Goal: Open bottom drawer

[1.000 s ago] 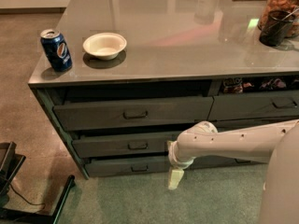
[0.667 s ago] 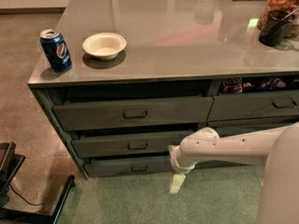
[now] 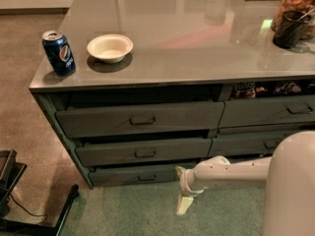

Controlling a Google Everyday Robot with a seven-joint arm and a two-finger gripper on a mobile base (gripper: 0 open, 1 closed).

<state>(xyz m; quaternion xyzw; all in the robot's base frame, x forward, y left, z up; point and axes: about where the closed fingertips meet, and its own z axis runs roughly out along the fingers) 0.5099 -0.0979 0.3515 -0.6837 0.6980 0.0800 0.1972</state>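
Note:
The bottom drawer (image 3: 123, 175) is the slimmest dark grey-green front at the foot of the left stack, with a small dark pull handle (image 3: 146, 178) at its centre. It looks shut or nearly so. My gripper (image 3: 181, 188) hangs low over the green floor in front of the drawer's right end, right of the handle and apart from it. Its pale fingers (image 3: 184, 205) stand spread, one up and one down, holding nothing. My white arm (image 3: 231, 171) reaches in from the right.
Two taller drawers (image 3: 142, 119) above stand slightly ajar, and a second stack (image 3: 268, 113) is to the right. The counter top holds a Pepsi can (image 3: 58, 52), a white bowl (image 3: 110, 47) and jars (image 3: 294, 17). A black stand (image 3: 19, 200) sits on the floor at left.
My gripper and wrist have come down and slightly left, from level with the middle drawer to level with the bottom drawer. The drawers have not moved.

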